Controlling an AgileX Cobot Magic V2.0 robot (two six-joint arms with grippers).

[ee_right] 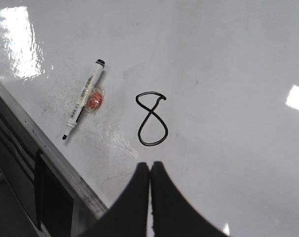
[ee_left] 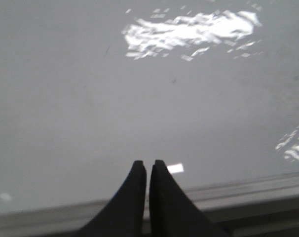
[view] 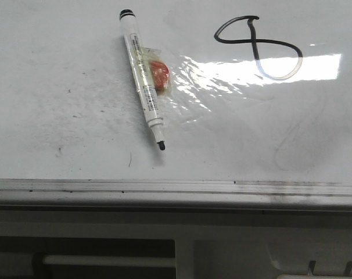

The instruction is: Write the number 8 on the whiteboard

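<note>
A black hand-drawn number 8 (view: 258,47) lies sideways on the whiteboard (view: 60,87) at the upper right of the front view; it also shows in the right wrist view (ee_right: 152,120). A white marker with a black cap and bare tip (view: 143,79) lies on the board left of the 8, with a red piece (view: 160,74) taped to its side; both show in the right wrist view (ee_right: 82,98). My right gripper (ee_right: 150,164) is shut and empty, above the board short of the 8. My left gripper (ee_left: 146,162) is shut and empty over bare board (ee_left: 65,98). Neither gripper shows in the front view.
The board's silver edge strip (view: 164,187) runs along the front, with the table frame and a dark gap below it. A bright glare patch (view: 263,67) lies across the board by the 8. Faint grey erased curves (view: 292,139) lie at the right.
</note>
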